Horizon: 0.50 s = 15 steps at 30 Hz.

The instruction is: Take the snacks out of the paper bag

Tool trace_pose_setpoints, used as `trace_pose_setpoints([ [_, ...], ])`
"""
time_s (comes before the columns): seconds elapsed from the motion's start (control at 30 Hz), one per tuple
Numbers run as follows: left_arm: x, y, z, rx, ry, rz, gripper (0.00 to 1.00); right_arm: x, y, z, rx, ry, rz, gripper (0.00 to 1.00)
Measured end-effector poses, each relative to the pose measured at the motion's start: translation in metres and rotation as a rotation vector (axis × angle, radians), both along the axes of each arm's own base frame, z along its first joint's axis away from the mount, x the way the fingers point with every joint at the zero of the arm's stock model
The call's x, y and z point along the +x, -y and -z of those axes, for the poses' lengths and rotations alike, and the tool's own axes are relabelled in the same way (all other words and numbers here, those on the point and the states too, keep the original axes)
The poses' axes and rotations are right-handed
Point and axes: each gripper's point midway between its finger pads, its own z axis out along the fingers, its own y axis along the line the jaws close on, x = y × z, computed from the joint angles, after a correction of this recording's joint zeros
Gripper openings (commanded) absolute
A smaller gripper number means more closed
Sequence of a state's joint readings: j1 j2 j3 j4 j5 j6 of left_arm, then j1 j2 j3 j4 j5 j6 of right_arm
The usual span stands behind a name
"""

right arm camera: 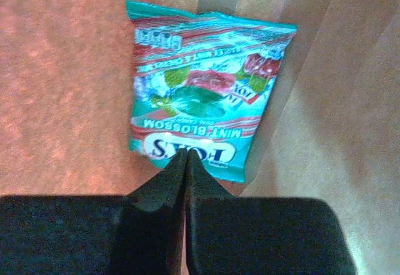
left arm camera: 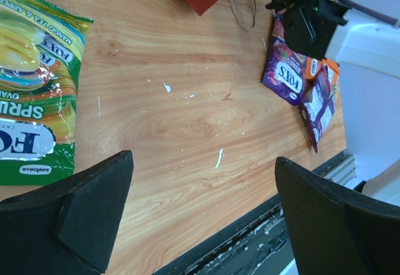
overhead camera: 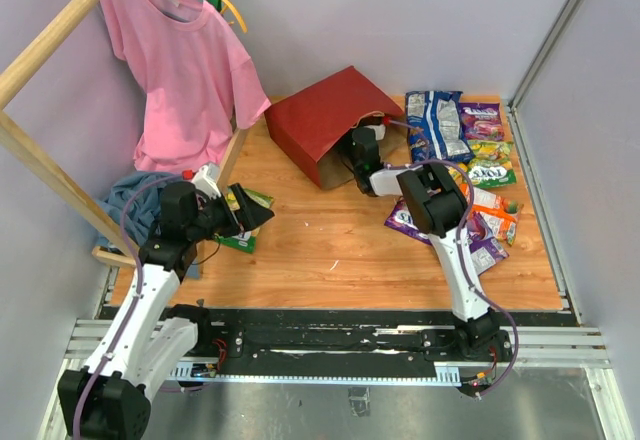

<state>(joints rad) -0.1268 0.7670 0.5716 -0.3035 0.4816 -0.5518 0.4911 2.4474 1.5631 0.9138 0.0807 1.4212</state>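
The red paper bag (overhead camera: 325,120) lies on its side at the back of the table, mouth facing right. My right gripper (overhead camera: 362,150) reaches into that mouth. In the right wrist view its jaws (right arm camera: 185,153) are shut just over the near edge of a teal mint candy bag (right arm camera: 200,87) lying on the bag's brown inside (right arm camera: 325,100). My left gripper (overhead camera: 255,218) is open and empty (left arm camera: 203,159) above bare wood, next to a green candy bag (left arm camera: 34,87). Several snack packets lie at the right, among them a blue-white cookie bag (overhead camera: 437,125) and purple packets (left arm camera: 290,75).
A pink shirt (overhead camera: 185,60) hangs on a wooden rack at the back left. A blue cloth heap (overhead camera: 130,200) lies under it. The bag's twisted handles (left arm camera: 240,12) trail on the wood. Grey walls close in the table on three sides.
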Motion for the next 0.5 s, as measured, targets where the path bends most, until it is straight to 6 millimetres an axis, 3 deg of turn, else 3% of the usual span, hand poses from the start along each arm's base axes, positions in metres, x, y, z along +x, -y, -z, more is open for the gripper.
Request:
trace_pose_setpoints([
  [0.13, 0.010, -0.003, -0.006, 0.025, -0.002, -0.017, 1.00, -0.017, 0.004, -0.011, 0.045, 0.020, -0.004, 0.01],
  [0.23, 0.024, -0.002, -0.021, 0.087, 0.018, -0.029, 1.00, -0.023, 0.006, -0.007, 0.071, 0.008, -0.008, 0.15],
  [0.33, 0.037, 0.026, -0.048, 0.190, 0.079, 0.018, 1.00, -0.029, 0.005, 0.001, 0.090, -0.024, -0.017, 0.29],
  [0.4, 0.045, 0.055, -0.066, 0.259, 0.137, 0.066, 1.00, -0.032, 0.005, 0.004, 0.101, -0.037, -0.027, 0.43],
  [0.5, 0.054, 0.097, -0.074, 0.405, 0.180, 0.113, 1.00, -0.039, 0.004, 0.013, 0.115, -0.062, -0.046, 0.88],
])
